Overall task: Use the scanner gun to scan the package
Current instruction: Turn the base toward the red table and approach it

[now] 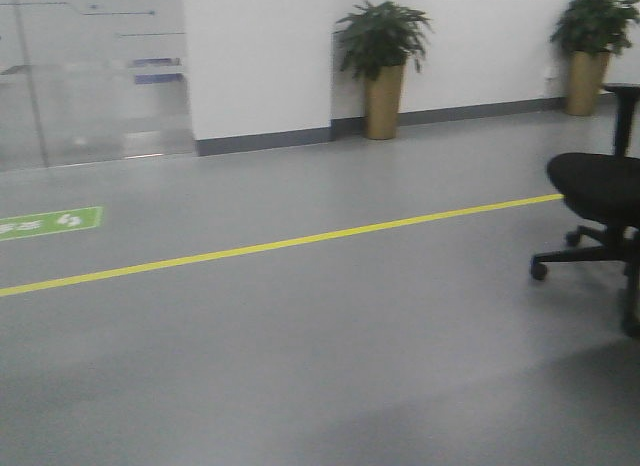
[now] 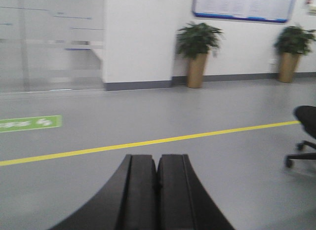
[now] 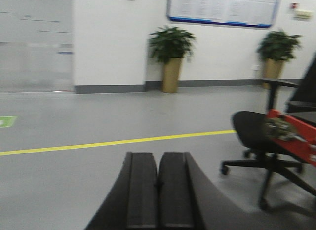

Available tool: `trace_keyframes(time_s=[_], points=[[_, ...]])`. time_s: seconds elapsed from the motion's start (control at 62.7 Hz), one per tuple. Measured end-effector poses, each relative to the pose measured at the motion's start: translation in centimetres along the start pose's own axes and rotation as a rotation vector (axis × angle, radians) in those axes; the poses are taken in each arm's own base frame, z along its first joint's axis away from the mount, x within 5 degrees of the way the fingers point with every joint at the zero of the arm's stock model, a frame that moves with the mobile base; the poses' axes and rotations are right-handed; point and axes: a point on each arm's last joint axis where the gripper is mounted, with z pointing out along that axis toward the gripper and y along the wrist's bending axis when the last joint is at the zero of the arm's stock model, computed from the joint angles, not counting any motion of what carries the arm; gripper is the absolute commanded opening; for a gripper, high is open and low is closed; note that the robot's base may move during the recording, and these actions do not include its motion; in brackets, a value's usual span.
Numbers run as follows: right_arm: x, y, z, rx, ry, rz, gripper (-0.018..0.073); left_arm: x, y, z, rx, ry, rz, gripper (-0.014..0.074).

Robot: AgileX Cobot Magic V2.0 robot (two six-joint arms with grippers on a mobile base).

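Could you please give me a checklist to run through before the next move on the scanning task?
1. Find the package: not ok, in no view.
2. Find the scanner: not ok, in no view.
3. Check the left hand is empty: ok, shut on nothing.
4. Check the right hand is empty: ok, shut on nothing.
5. Check both are open to grasp: not ok.
6. Check the chair is clear of the right arm: cannot tell.

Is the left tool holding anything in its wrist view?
No, the left tool is shut, its jaws pressed flat together with nothing between them.
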Motion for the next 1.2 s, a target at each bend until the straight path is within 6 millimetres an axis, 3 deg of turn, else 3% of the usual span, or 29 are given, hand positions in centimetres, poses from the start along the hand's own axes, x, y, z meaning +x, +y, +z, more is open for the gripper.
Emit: trace_keyframes(time_s=[1.197], points=[[0.00, 0.00, 0.00, 0.000, 0.000, 0.000, -0.0162, 0.00, 0.00, 0.00, 0.000, 0.000, 0.000, -0.0092]])
